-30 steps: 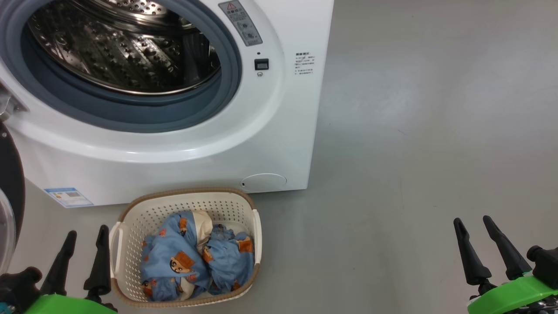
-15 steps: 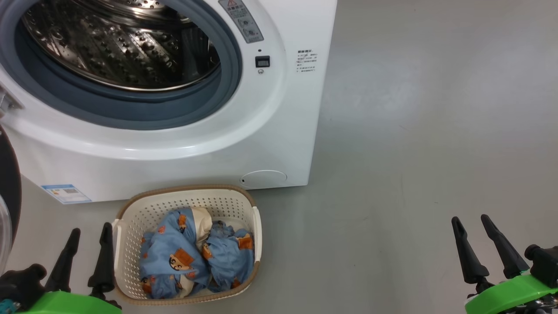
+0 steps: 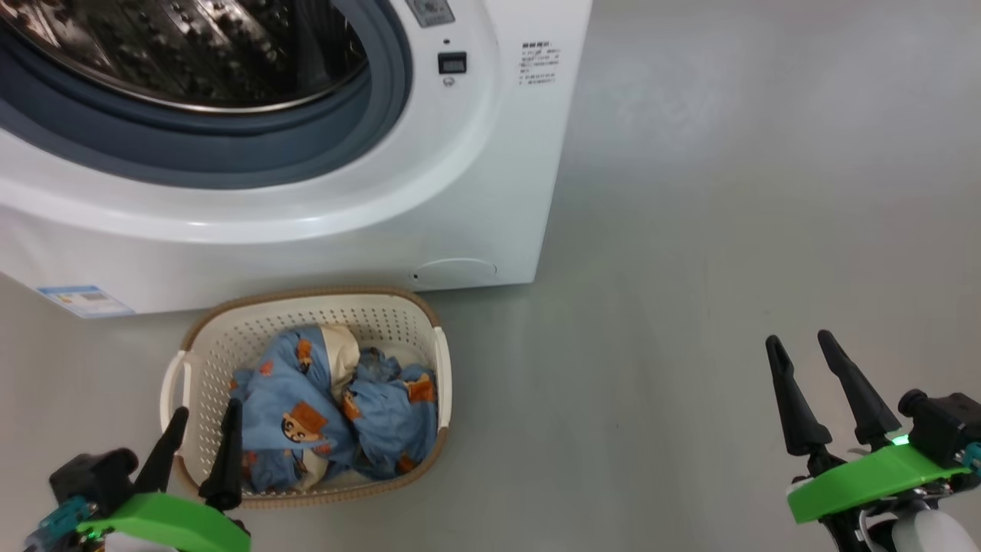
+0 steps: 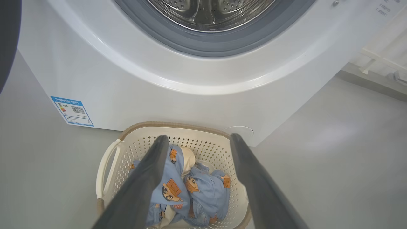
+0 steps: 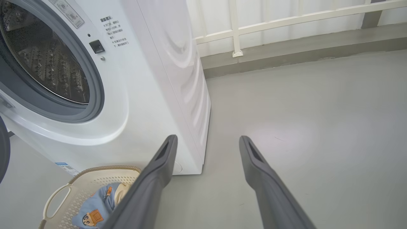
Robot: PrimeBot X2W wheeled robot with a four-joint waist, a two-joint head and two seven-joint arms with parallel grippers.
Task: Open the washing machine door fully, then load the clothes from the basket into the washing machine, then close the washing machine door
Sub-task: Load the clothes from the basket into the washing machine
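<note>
The basket (image 3: 306,294) sits on the floor (image 3: 690,268) just before the washer (image 3: 475,192), clothes (image 3: 295,399) inside, its long side seemingly along the washer's front, handles (image 3: 175,383) left and right. Our left gripper (image 3: 207,406) hangs over its near-left rim, our right gripper (image 3: 799,338) well apart; both gape wide, empty.

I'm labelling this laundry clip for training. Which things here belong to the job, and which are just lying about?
Part of the job: washing machine, its open door, basket, clothes inside it, left gripper aimed at the basket, right gripper, jaws open on both.

Just lying about: blue label on the machine, white railing, grey floor.
</note>
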